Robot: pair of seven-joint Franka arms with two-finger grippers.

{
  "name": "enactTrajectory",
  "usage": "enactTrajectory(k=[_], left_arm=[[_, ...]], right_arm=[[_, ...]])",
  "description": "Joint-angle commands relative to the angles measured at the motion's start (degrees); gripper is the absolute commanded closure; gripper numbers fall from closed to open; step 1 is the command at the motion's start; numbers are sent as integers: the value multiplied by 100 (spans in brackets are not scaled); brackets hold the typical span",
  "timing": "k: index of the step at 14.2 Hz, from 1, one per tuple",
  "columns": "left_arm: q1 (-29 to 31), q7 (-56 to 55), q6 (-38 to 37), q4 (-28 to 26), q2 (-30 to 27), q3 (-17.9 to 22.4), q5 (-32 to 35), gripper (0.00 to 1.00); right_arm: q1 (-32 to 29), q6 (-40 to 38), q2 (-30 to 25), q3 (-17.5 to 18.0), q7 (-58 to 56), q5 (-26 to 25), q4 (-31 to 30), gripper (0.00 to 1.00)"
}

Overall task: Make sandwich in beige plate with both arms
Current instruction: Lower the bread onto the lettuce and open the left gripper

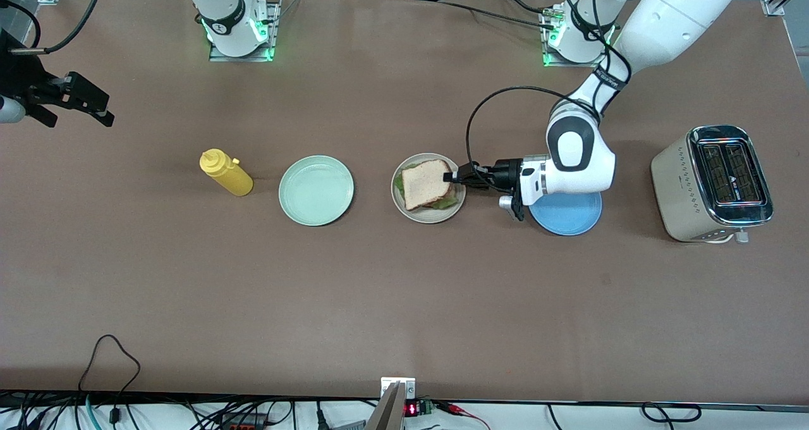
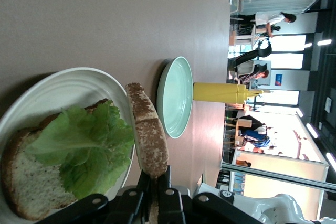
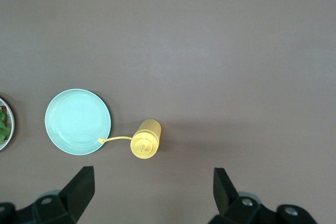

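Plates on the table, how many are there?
3, in a row: the mint-green plate beside the yellow bottle, the beige plate holding the sandwich, the blue plate partly under the left arm.

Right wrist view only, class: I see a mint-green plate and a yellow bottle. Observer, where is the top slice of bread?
Observer: The left gripper is shut on the top slice, holding it by one edge over the beige plate.
Operator: Is anything on that plate yet?
Observer: Yes, a bottom slice with a lettuce leaf on it; the top slice looks raised clear of the leaf.
Operator: My right gripper waits open, up over the right arm's end of the table. What stands at the left arm's end?
Observer: A toaster.
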Motion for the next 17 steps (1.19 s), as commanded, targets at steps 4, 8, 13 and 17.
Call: enactTrajectory(k=[4, 8, 13, 17], left_arm=[[-18, 647, 46, -118, 155, -38, -500, 89], [61, 568, 46, -162, 50, 15, -439, 0], [61, 271, 46, -276, -389, 226, 218, 0], [96, -993, 37, -364, -890, 235, 1413, 0]], right_arm=[[-56, -98, 4, 40, -70, -1, 103, 0], [-56, -107, -5, 49, -70, -1, 103, 0], [-56, -107, -5, 49, -62, -1, 103, 0], [-56, -107, -5, 49, -62, -1, 103, 0]])
